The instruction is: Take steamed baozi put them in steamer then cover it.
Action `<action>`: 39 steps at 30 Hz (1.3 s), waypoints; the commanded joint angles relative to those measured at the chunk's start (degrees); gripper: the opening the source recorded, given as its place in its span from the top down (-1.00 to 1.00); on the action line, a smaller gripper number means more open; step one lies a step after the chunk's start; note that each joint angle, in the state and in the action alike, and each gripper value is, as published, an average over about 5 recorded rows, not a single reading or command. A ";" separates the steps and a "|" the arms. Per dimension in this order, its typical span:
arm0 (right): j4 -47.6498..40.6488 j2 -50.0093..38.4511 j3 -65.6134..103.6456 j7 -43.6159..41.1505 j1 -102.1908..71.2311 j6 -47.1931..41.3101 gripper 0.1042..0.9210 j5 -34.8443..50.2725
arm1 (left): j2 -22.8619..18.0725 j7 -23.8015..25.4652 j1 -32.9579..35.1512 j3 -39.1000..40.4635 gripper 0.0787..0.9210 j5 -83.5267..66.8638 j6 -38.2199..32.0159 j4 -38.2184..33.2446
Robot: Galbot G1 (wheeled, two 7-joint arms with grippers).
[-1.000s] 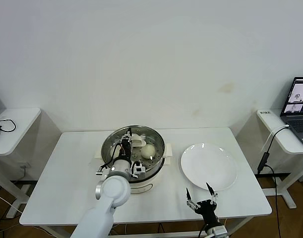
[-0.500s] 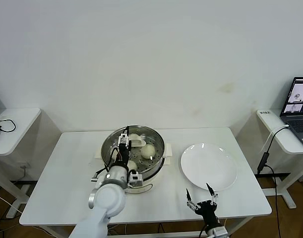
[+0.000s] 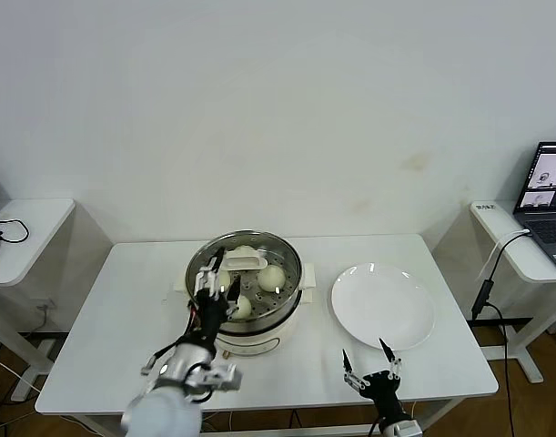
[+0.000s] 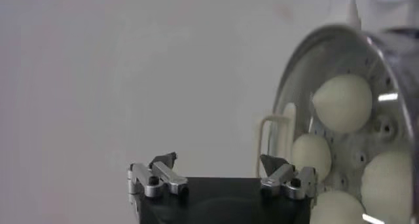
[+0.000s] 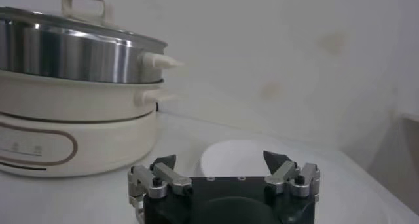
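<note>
The steamer (image 3: 259, 330) stands mid-table with the clear glass cover resting on it; its cream handle (image 3: 247, 263) sits at the centre. Several cream-white baozi (image 3: 272, 276) lie inside, visible through the glass, also in the left wrist view (image 4: 344, 102). My left gripper (image 3: 217, 280) hovers over the steamer's near left rim, open and empty (image 4: 218, 161), apart from the handle (image 4: 270, 143). My right gripper (image 3: 366, 353) waits open near the table's front edge, holding nothing (image 5: 220, 158). From there the steamer (image 5: 72, 55) and the cover's handle (image 5: 85, 6) show to one side.
A bare white plate (image 3: 383, 305) lies to the right of the steamer, just beyond the right gripper (image 5: 226, 152). Side tables flank the main table: one on the right carries a laptop (image 3: 550, 196), one on the left has cables (image 3: 5, 232).
My left gripper opened, let go of the cover's handle and drew back toward the steamer's near left rim. The cover stays on the pot. The right arm has not moved.
</note>
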 commanded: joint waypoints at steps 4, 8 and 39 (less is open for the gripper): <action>4.15 -3.46 -0.75 -0.21 -2.26 -0.72 -0.76 1.75 | 0.92 -23.63 24.49 -18.60 -0.77 -75.00 -16.76 -4.51; 6.71 -6.55 -0.75 -0.36 -3.95 -1.89 -0.76 3.55 | -1.13 -24.71 29.63 -18.31 -0.77 -76.16 -20.54 -3.86; 11.45 -10.59 -3.71 1.15 -7.25 -9.67 -0.76 9.46 | -1.12 -22.50 37.13 -18.66 -0.77 -75.59 -24.62 0.20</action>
